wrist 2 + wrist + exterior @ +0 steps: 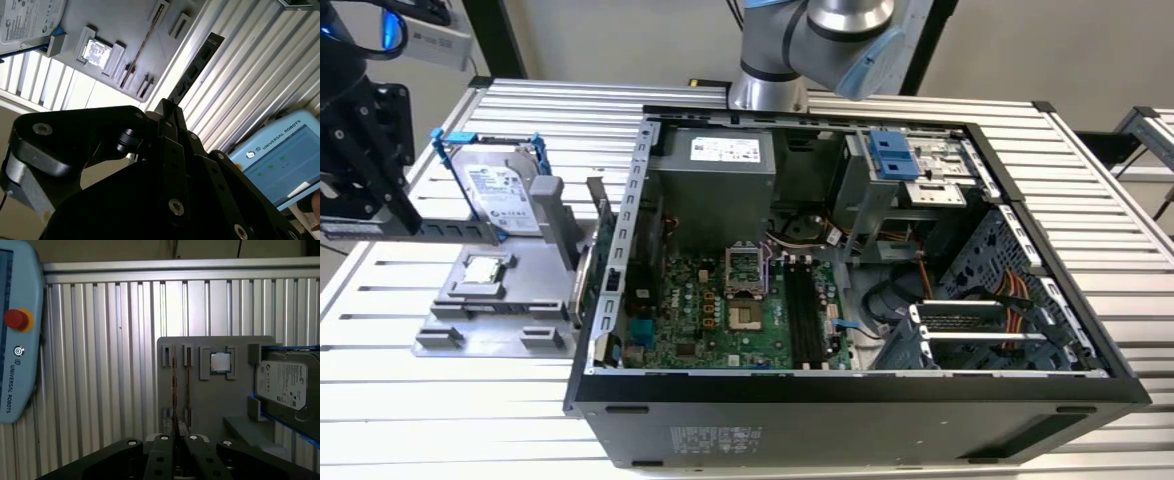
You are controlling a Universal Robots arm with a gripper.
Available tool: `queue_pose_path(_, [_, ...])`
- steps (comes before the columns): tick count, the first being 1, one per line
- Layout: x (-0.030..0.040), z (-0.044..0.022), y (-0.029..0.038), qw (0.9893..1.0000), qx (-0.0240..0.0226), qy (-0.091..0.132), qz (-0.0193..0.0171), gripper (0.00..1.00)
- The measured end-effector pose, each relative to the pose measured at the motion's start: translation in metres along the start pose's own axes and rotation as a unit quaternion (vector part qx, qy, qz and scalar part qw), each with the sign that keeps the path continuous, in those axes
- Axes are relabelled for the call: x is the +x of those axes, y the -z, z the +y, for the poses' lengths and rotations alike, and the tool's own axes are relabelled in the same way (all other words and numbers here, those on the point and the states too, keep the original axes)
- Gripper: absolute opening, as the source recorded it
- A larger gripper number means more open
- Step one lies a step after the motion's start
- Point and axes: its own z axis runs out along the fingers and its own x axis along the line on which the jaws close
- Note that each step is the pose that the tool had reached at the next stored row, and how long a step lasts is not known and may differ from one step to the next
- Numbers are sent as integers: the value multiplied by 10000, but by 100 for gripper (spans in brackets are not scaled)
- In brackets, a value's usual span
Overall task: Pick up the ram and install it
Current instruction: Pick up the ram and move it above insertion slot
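Observation:
My gripper (166,111) is shut on the ram (196,67), a thin dark stick that juts out from between the black fingers and shows its broad face over the ribbed table. In the first wrist view the ram (174,390) is a narrow vertical line rising from the gripper (174,436), lined up over the grey fixture plate (215,405). In the exterior view the gripper (374,215) hangs at the far left, beside the fixture plate (494,335) and well away from the open computer case (854,395). The long black motherboard slots (803,310) lie inside the case.
The fixture plate carries a hard drive (500,195) in a blue-edged bracket and a square processor (220,362). A teach pendant (15,340) with a red button lies on the ribbed aluminium table (100,365). The arm's base (767,85) stands behind the case.

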Motion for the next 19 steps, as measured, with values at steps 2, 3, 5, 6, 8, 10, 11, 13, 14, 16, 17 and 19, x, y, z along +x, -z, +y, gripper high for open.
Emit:
queue_pose_path(2, [0, 0, 10, 10000, 0, 0, 0, 0])
queue_pose_path(3, [0, 0, 15, 10000, 0, 0, 0, 0])
queue_pose_path(5, [0, 0, 26, 10000, 0, 0, 0, 0])
queue_pose_path(6, [0, 0, 32, 10000, 0, 0, 0, 0])
queue_pose_path(8, [0, 0, 44, 10000, 0, 0, 0, 0])
queue_pose_path(10, [0, 1, 55, 10000, 0, 0, 0, 0])
queue_pose_path(11, [0, 1, 60, 10000, 0, 0, 0, 0])
queue_pose_path(13, [0, 1, 70, 10000, 0, 0, 0, 0])
queue_pose_path(14, [0, 1, 75, 10000, 0, 0, 0, 0])
queue_pose_path(16, [0, 1, 84, 10000, 0, 0, 0, 0])
queue_pose_path(17, [0, 1, 89, 10000, 0, 0, 0, 0])
queue_pose_path(19, [0, 1, 95, 10000, 0, 0, -1, 0])
